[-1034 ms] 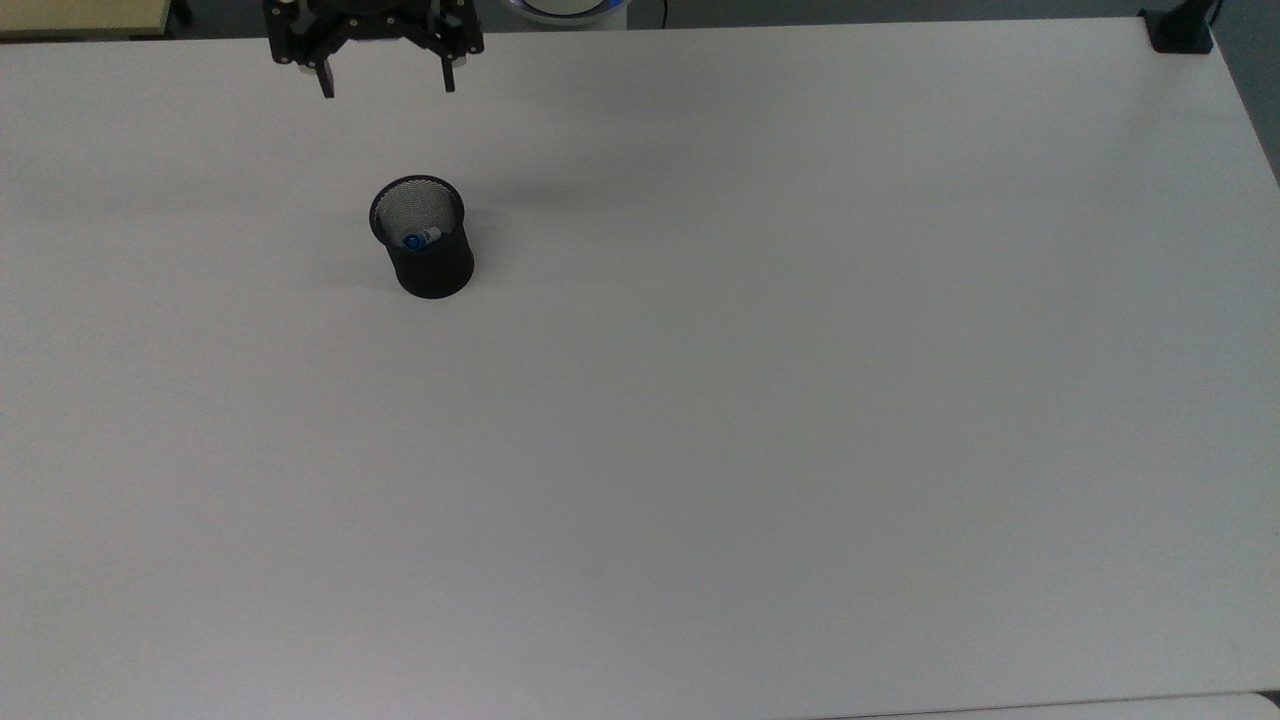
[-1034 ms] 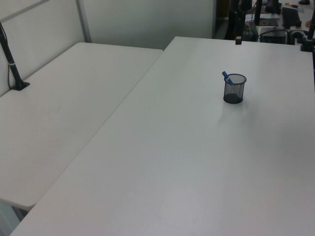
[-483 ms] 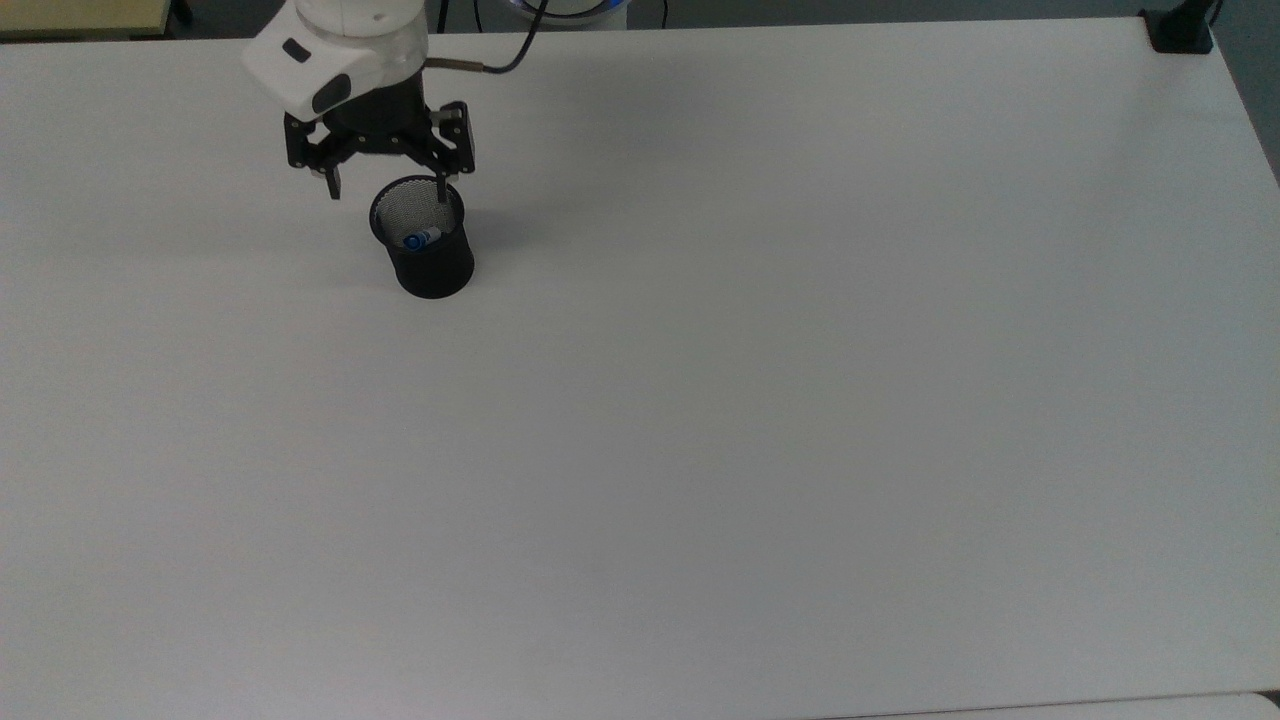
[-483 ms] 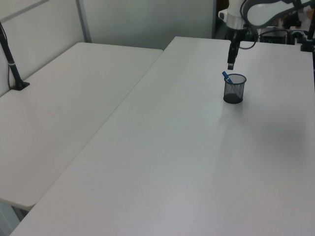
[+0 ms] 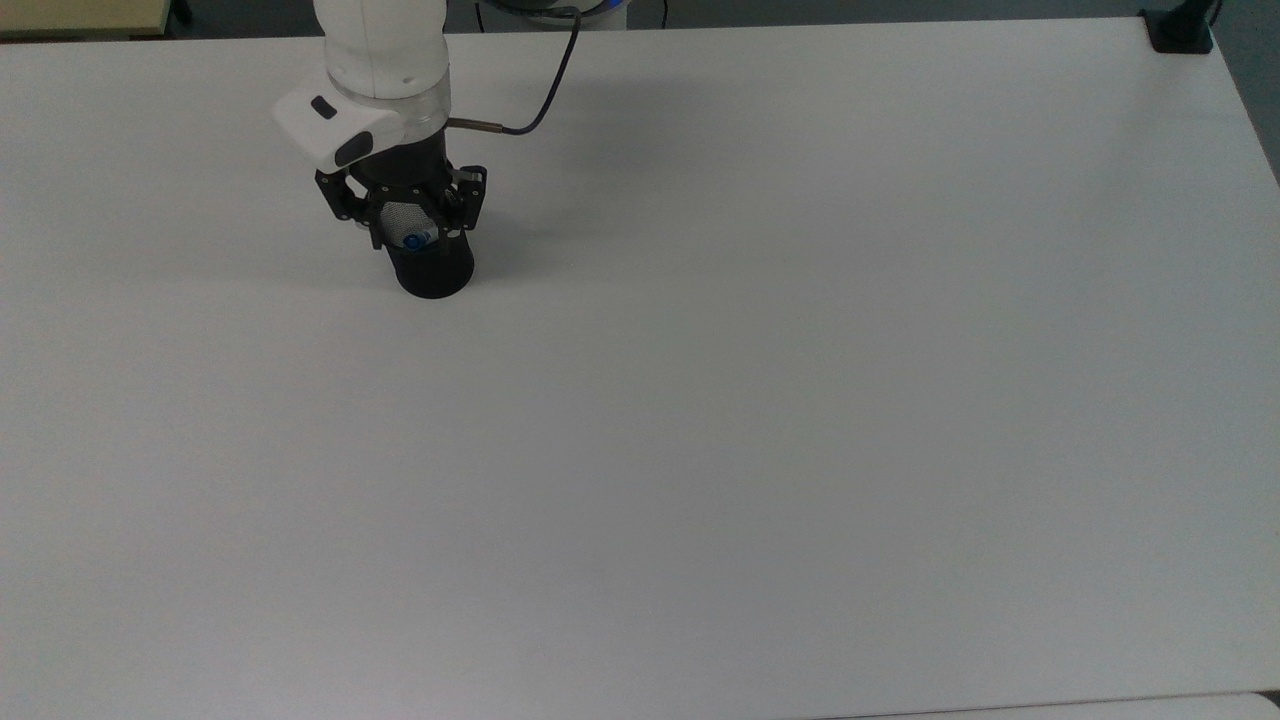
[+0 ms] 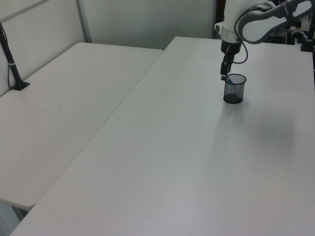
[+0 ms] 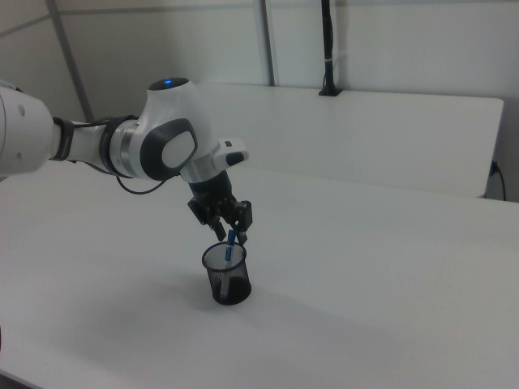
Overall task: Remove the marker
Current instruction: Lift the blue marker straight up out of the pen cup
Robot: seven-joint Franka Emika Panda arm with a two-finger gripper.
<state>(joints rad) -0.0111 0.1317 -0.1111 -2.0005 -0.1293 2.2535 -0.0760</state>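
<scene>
The marker (image 5: 413, 240) stands tilted inside the black mesh cup (image 5: 436, 275), its blue top poking above the rim. My gripper (image 5: 408, 228) hangs right over the cup's mouth, open, with one finger on each side of the marker's top. In the right view the marker (image 7: 230, 245) rises between the fingertips of the gripper (image 7: 229, 237), above the cup (image 7: 229, 284); I see no touch. In the left view the gripper (image 6: 224, 77) sits at the left rim of the cup (image 6: 234, 91). The marker's lower part is hidden in the cup.
The cup stands on a wide white table (image 5: 700, 450) with bare surface all around. A black clamp (image 5: 1180, 30) sits at the top view's top right corner. A second white table (image 6: 59, 108) with a black post (image 6: 12, 64) adjoins in the left view.
The gripper has moved from the table's far edge down over the cup, and its fingers now straddle the marker's top. Cup and marker have not moved.
</scene>
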